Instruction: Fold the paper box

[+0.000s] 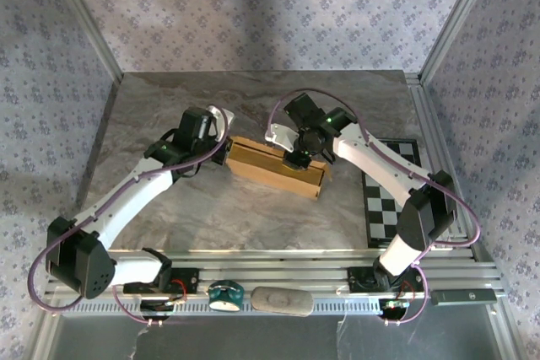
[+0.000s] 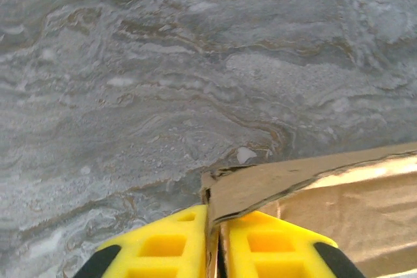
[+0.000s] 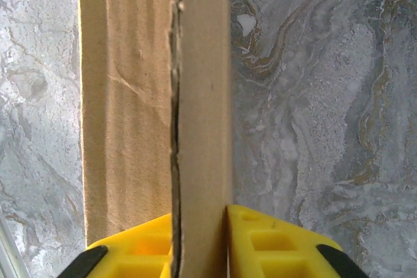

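Observation:
The paper box (image 1: 274, 168) is a shallow tan cardboard box held up above the middle of the marble table (image 1: 253, 107). My left gripper (image 1: 224, 154) is at its left end. In the left wrist view its yellow fingers (image 2: 163, 245) are pressed together on the thin cardboard wall at a corner of the box (image 2: 339, 206). My right gripper (image 1: 297, 161) comes down on the far long side. In the right wrist view the folded wall (image 3: 203, 96) stands between its yellow fingers (image 3: 273, 245), and both touch it. The box's inside (image 3: 124, 96) lies to the left of that wall.
A black-and-white checkered board (image 1: 392, 191) lies flat at the right, partly under the right arm. On the front rail sit a teal object (image 1: 226, 294) and a grey oval pad (image 1: 282, 301). Patterned walls close in the table on three sides.

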